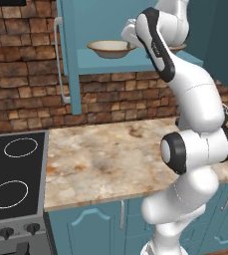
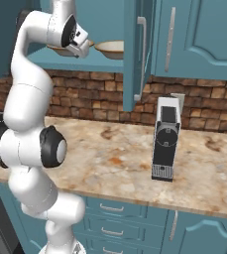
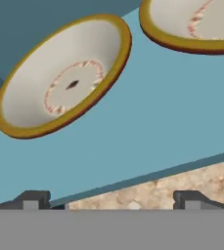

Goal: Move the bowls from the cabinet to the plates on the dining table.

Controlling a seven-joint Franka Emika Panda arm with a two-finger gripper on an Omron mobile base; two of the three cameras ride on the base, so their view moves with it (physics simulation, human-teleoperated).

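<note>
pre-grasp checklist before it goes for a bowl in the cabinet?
1. Cabinet door open, shelf reachable: ok.
2. Both bowls on the shelf, upright: left bowl, right bowl: ok.
3. Gripper open, nothing held: ok.
4. Gripper at the shelf's front edge, short of the bowls, not touching either: ok.
5. Bowls apart, not stacked: ok.
6. Fingers lined up on one bowl's rim: not yet.

Brick wall (image 1: 21,84) behind marble counter (image 1: 100,159), black cooktop (image 1: 11,174).

Two bowls (image 3: 64,78) (image 3: 196,24) side by side on the cabinet (image 1: 135,62) shelf, above the counter (image 1: 110,154).
</note>
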